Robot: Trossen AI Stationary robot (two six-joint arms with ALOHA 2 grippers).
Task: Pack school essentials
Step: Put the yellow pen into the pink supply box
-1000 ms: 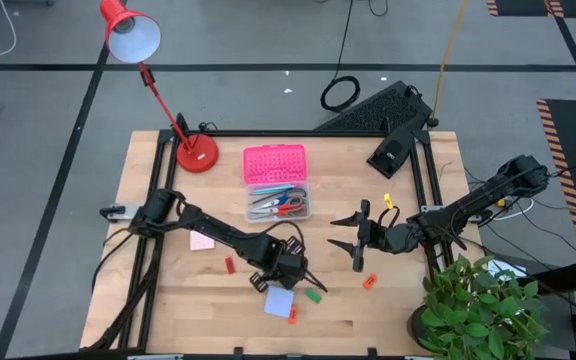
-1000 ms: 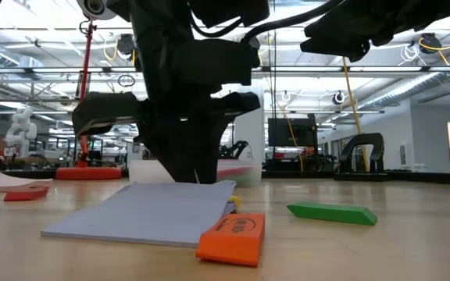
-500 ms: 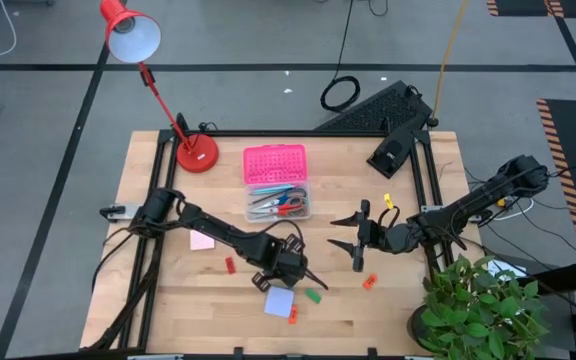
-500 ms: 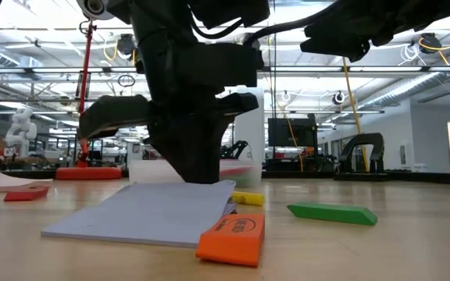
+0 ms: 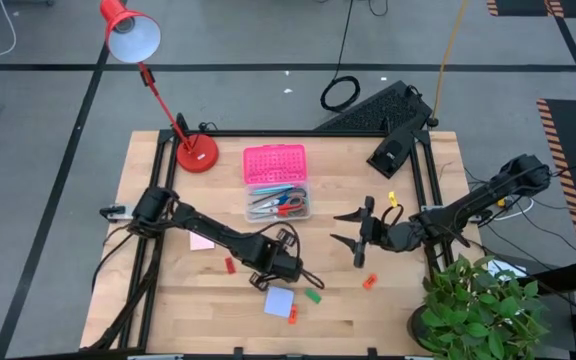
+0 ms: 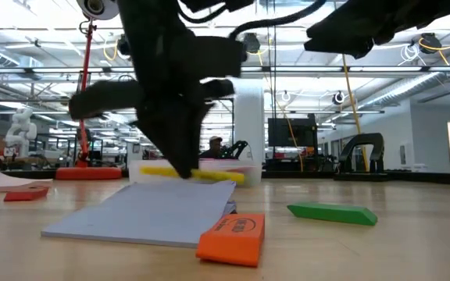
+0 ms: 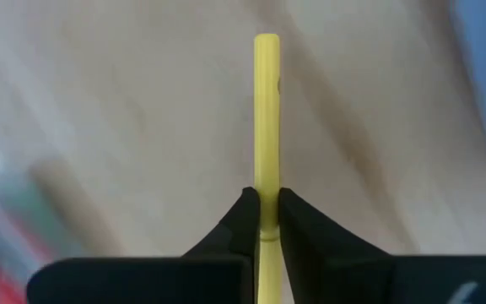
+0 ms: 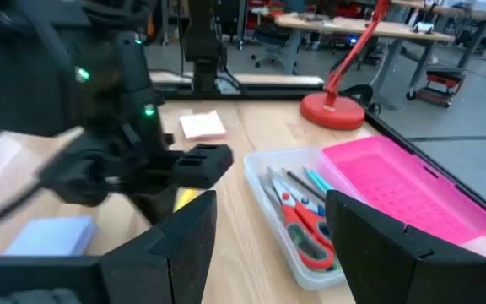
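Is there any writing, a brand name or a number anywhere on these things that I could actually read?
Orange eraser: dark print on its long side, too blurred to read.
Blue note pad: blank, no print showing.
Green eraser: no print showing.
Yellow pencil held in the left pincer: plain, no lettering visible.
Pink lid of the clear box: only a pattern of dots, no words.
Nothing else carries readable text.

A thin yellow pencil (image 7: 266,127) hangs level above the blue note pad (image 6: 151,211), clamped near its middle
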